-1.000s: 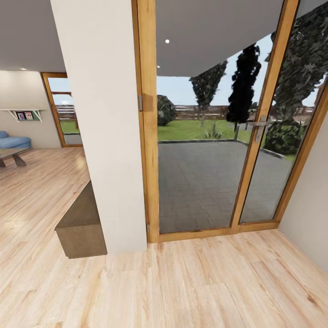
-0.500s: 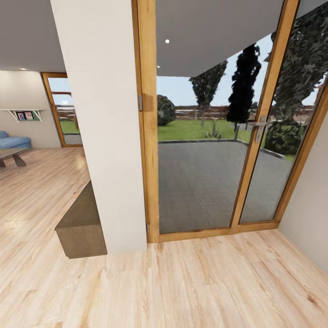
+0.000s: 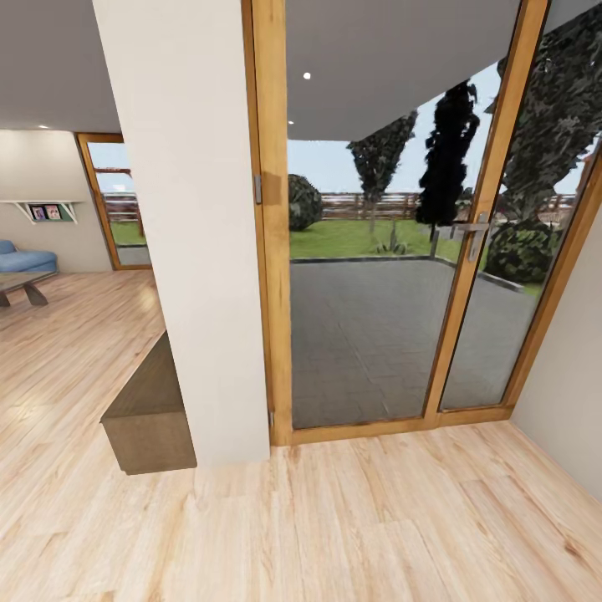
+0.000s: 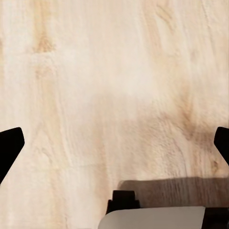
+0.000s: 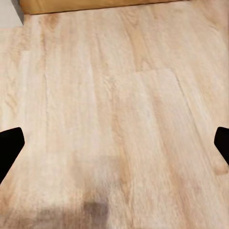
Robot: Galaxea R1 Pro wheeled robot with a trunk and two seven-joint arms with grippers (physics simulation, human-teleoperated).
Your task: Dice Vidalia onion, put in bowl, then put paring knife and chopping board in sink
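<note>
Robot faces a glass patio door (image 3: 368, 251) in a wooden frame, with a white wall pillar (image 3: 196, 226) just to its left and a low wooden bench (image 3: 150, 410) at the pillar's foot. Light wood floor (image 3: 334, 518) runs underneath and off to the left into a sitting area with a blue sofa (image 3: 21, 257) and a dark coffee table (image 3: 21, 286).

Left pincer (image 4: 114, 145): both dark fingertips (image 4: 9, 148) sit at opposite edges of the wrist view, so it stands wide, nothing between them, pointing down at bare floor. Right pincer (image 5: 114, 148): same, fingertips (image 5: 9, 148) far apart, nothing held, floor below, with the door frame's base at the far edge of that view.

Onion, sink, board, knife, bowl: none in sight here, so their direction from either pincer cannot be told, nor which arm is nearer.

Judgement: task not yet begun; the coming move is a drive to the kitchen. Open room lies leftward along the floor; door, pillar and bench block straight ahead, a wall closes the right.
</note>
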